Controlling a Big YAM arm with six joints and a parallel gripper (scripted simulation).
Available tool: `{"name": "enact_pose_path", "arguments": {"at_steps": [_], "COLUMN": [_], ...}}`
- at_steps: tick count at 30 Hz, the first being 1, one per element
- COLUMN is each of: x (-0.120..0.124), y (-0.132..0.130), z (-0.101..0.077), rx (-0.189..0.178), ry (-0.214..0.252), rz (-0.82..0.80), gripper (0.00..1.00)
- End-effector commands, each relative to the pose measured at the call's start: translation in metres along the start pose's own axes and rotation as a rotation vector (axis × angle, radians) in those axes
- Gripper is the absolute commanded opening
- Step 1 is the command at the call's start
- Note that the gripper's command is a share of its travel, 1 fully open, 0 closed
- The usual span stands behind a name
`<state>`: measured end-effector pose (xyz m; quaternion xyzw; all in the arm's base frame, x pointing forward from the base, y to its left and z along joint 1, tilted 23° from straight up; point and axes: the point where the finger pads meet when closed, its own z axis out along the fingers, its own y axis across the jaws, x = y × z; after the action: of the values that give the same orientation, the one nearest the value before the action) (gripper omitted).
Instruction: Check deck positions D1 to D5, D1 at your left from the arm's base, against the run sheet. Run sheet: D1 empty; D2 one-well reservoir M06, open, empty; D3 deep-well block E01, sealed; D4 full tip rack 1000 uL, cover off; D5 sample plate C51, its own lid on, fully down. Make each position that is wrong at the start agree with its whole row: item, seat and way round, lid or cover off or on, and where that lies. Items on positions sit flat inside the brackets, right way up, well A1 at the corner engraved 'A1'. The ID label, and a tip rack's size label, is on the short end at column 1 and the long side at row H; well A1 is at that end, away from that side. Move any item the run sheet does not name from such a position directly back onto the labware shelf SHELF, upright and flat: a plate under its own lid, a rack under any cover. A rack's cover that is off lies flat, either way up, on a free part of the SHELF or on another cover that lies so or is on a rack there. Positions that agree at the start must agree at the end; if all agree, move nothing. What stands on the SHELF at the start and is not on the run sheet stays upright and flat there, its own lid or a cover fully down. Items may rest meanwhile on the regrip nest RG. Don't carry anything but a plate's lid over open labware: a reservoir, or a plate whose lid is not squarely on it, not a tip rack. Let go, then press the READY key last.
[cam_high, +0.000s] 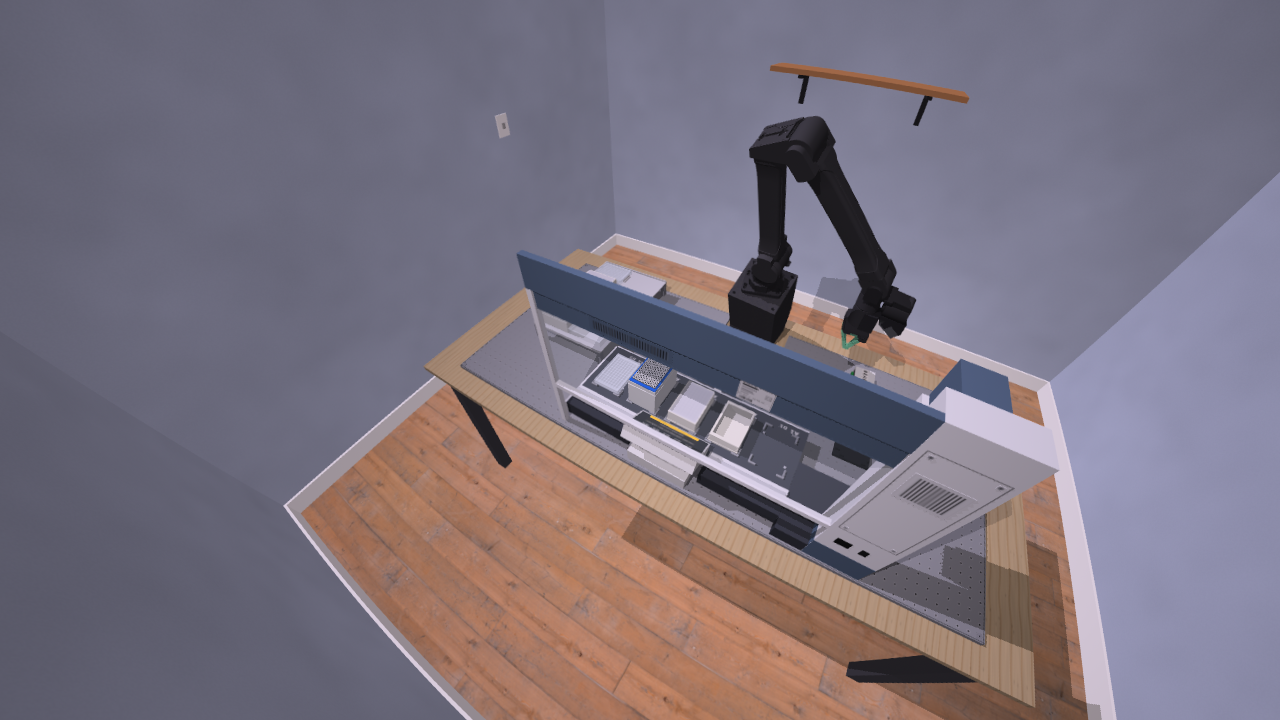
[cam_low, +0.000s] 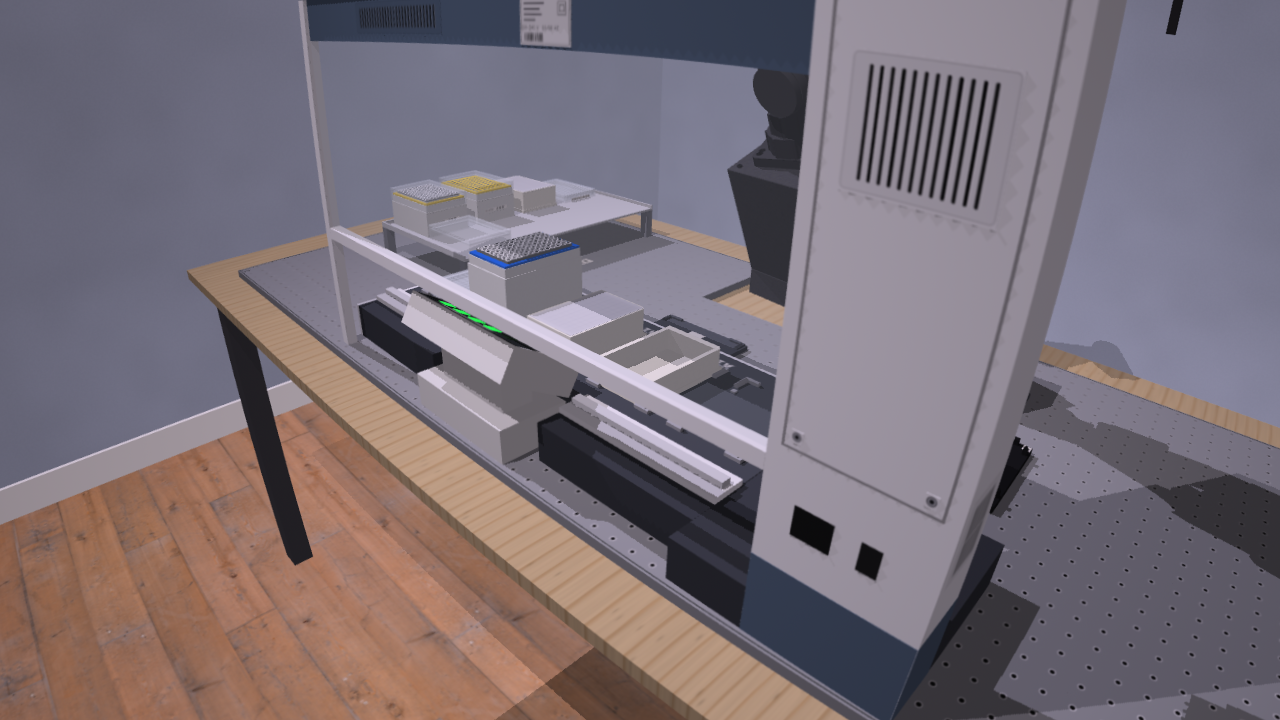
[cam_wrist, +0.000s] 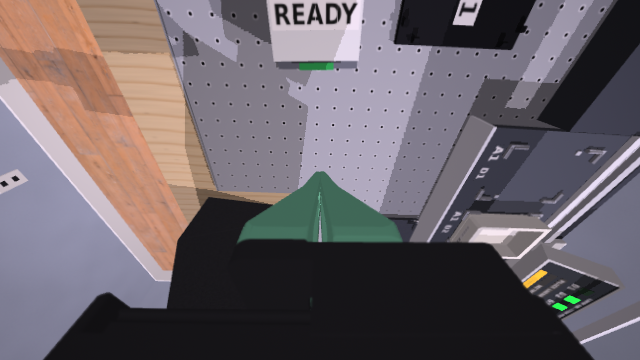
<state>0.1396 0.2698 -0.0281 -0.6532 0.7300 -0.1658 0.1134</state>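
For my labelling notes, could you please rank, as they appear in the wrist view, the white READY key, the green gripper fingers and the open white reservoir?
1. Green gripper fingers, though nearest the camera.
2. White READY key, partly cropped at the top.
3. Open white reservoir, partly hidden behind the black gripper body.
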Motion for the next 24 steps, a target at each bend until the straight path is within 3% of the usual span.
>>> {"name": "enact_pose_path", "arguments": {"at_steps": [1,24], "x": [0.003,0.003], "y": [0.001,0.004], "z": [0.010,0.041], "rx": [0.000,0.000], "ry": [0.009,0.005], "rz": [-0.011,-0.023], "gripper": [0.00,0.00]}}
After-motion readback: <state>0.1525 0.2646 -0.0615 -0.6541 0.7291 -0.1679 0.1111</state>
